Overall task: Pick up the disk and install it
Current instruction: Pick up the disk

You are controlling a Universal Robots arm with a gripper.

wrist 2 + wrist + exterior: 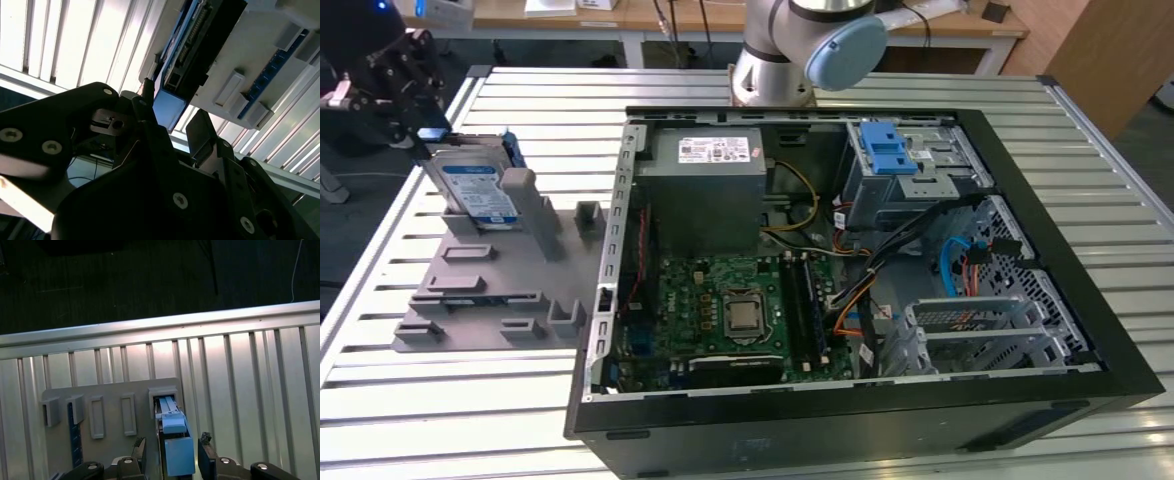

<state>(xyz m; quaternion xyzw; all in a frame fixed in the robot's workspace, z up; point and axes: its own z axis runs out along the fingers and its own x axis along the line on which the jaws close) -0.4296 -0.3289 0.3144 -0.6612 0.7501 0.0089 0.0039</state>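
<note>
On edge and upright in a slot of a grey holder (480,300): the disk (471,190), blue-and-white label turned toward the exterior view's camera, blue frame along its edges. Seated in that slot, not lifted. Under the holder, the slatted metal bench (454,420); just beside the holder, on the exterior view's right of it, an open computer case (854,425).

Over the top end of the disk, toward the exterior view's upper left corner and well apart from the case: the gripper (173,444). Its fingers (205,446) apart, one on each side of the disk's blue end in both wrist views, with a thin dark gap on either side in the first wrist view.

Inside the case: a grey metal box (707,180) with a white sticker at the back, a green circuit board (720,310) in front of it, a blue ridged latch (887,150) on the metal cage toward the exterior view's right, coloured cables (854,290) strung between them. Behind the case, at the far side of the bench, the arm base (787,45)
</note>
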